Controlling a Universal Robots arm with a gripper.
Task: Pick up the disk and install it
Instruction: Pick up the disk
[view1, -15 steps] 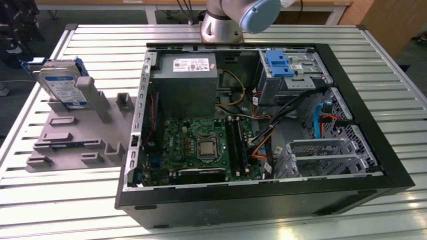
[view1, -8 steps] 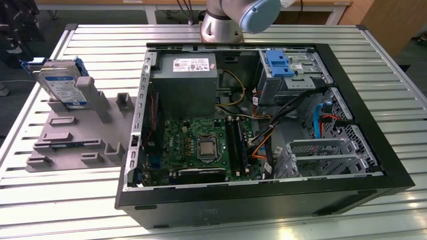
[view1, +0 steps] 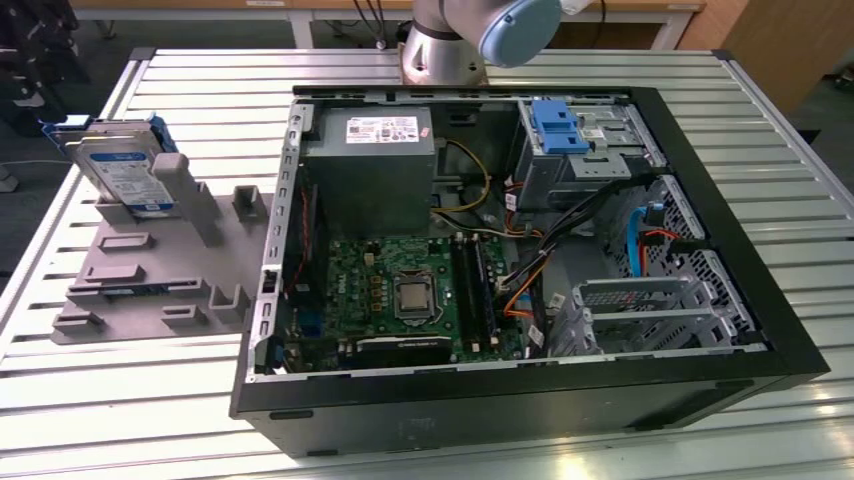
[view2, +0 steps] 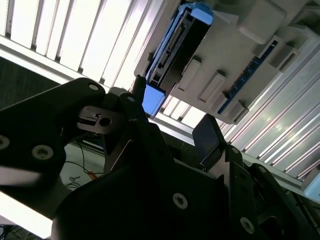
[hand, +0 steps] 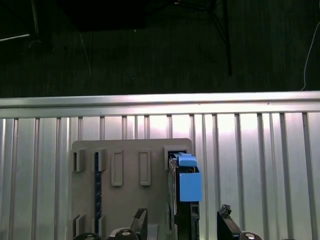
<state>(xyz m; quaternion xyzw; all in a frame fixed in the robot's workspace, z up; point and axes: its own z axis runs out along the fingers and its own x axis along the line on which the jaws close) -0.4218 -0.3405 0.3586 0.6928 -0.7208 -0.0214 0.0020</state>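
The silver rectangular hard disk (view1: 120, 175) in its blue plastic carrier stands on edge in a grey holder (view1: 134, 272) at the exterior view's upper left, thin edge centred ahead of the spread, empty pincer (hand: 182, 214).

Slatted metal table (view1: 120, 400) w/ bright glare; dark floor (hand: 150, 55) beyond its edge; wooden desk (view1: 654, 6) at back in exterior view

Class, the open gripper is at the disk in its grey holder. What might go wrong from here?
The gripper is open near the disk, but in the second wrist view one fingertip sits right beside its blue carrier tab: it may snag. The disk stands upright in the grey holder and could tip. Cables crowding the case could snag it.
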